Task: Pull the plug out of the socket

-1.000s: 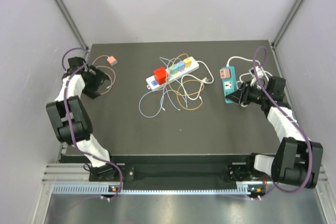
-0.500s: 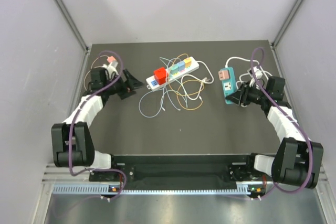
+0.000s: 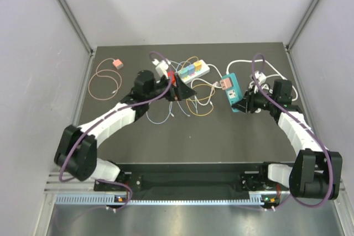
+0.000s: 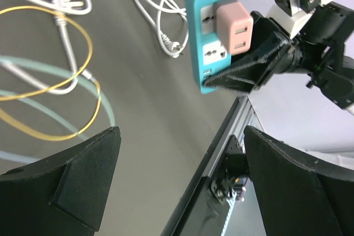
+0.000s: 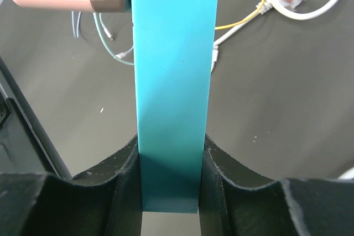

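Two arms active. Right gripper [image 3: 246, 103] is clenched on the near end of the teal socket strip [image 3: 231, 93], right of table centre. Pink plug [image 3: 223, 83] sits in its far outlet. Over the last second the left arm swung from the far-left edge to centre. Left gripper [image 3: 189, 91] is wide open and empty over loose cables [image 3: 202, 109], facing the plug but apart from it. The strip also shifted left. Judgement: socket braced, plug grasp next, pull not begun.
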Robot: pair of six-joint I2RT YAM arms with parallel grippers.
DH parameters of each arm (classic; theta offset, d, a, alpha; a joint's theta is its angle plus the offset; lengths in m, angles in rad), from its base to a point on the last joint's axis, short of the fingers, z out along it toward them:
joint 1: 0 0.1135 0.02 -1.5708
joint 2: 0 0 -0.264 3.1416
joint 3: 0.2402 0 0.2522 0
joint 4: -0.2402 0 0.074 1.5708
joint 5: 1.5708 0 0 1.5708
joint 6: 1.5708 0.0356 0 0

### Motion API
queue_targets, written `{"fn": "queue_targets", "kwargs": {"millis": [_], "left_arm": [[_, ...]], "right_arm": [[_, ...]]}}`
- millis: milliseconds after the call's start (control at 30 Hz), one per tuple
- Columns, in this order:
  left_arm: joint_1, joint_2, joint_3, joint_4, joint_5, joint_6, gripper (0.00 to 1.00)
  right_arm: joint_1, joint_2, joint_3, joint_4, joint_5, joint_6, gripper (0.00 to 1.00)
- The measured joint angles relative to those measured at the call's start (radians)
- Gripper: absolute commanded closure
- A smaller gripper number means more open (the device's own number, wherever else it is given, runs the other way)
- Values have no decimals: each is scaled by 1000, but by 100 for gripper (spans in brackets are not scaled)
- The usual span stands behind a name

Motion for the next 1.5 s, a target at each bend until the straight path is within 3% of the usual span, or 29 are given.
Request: {"fn": "queue_targets", "kwargs": {"millis": [233,567,667,800,900,933,967,1267,1500], "left_arm": [[-166,215,126,121,-125,-38,1],[-279,360,298,139,-285,-53,4],[-300,374,341,117,-340,-48,14],[-323,400,404,77,-403,-33,37],[-336,416,439,35,-436,-19,60],[-340,422,451,18,-446,-15,85],[-344,427,465,0,-457,-14,100],[-361,442,538,-62,-496,-38,100],[-339,390,447,-94,-444,-75,100]], "right_arm": [[35,0,0,-24,8,-30,100],[47,0,1,-24,24,-46,100],[50,0,5,-26,34,-46,100],[50,0,11,-24,38,-46,100],[50,0,11,-24,42,-45,100],[50,0,11,-24,45,-44,100],[50,0,11,-23,54,-43,100],[65,-89,-4,11,213,19,100],[0,-113,-21,60,342,135,100]]}}
